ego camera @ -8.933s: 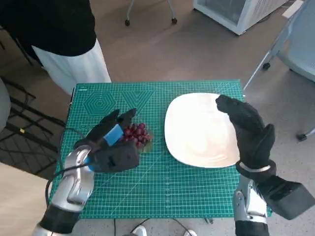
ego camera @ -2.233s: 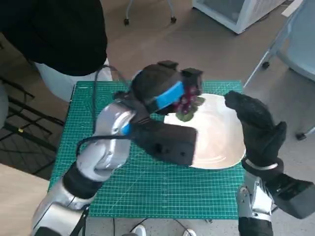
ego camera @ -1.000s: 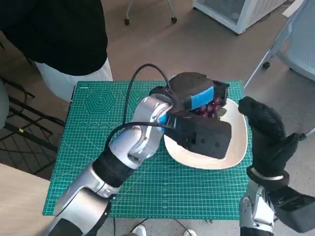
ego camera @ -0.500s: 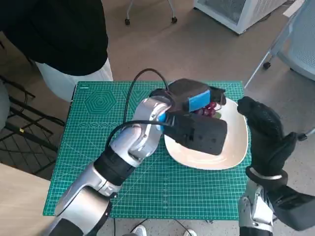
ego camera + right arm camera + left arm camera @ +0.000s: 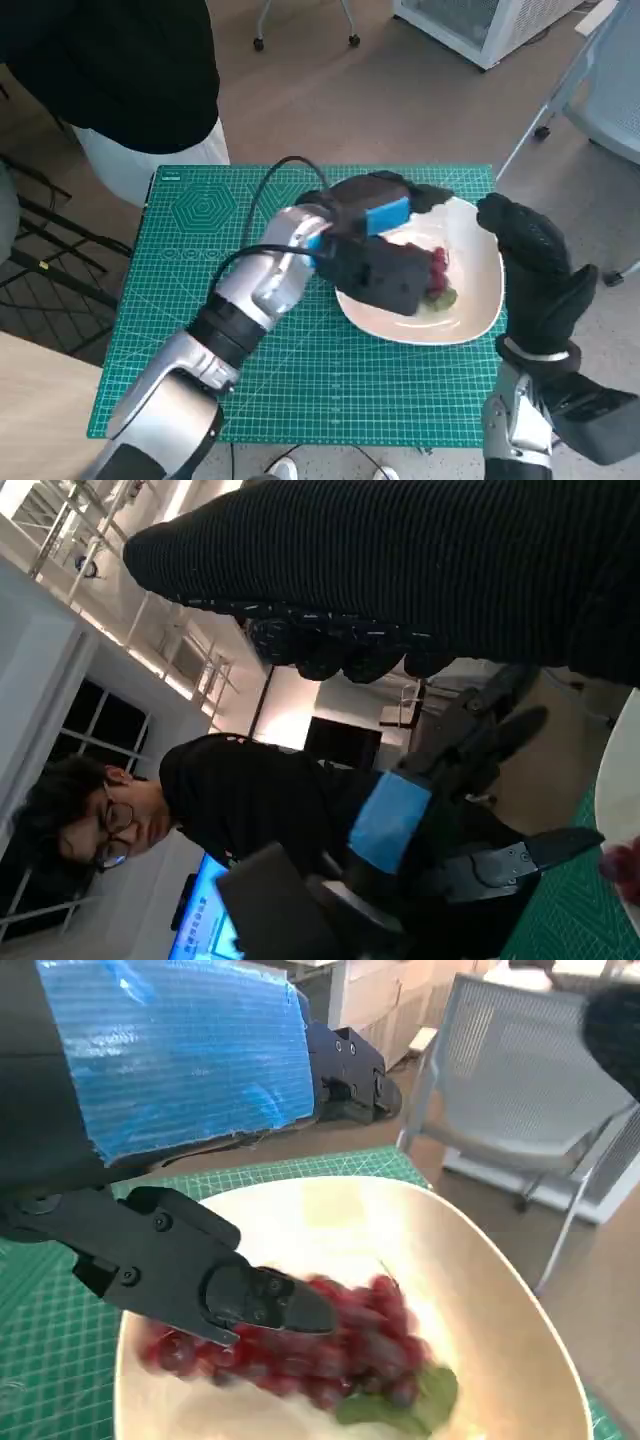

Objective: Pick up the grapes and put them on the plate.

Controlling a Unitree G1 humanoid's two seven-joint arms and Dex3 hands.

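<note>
Red grapes (image 5: 436,272) lie on the white plate (image 5: 480,300) on the desk (image 5: 180,240). Left hand (image 5: 375,215) hovers above them, fingers (image 5: 215,1270) spread, holding nothing. Right hand (image 5: 530,265) beside the plate, fingers loosely open, empty.

Looks like an office or lab room used as a robot test space. Green gridded cutting mat (image 5: 330,390) covers the small table, the kind used on workbenches. Brown hard floor (image 5: 330,90) around it, with caster feet of a rolling chair (image 5: 300,30) and a grey mesh office chair (image 5: 520,1090) close by. White cabinet or appliance (image 5: 480,25) stands by the far side. A person (image 5: 230,790) stands near in the right wrist view, with a lit blue screen (image 5: 205,930), tall windows and railings behind.
</note>
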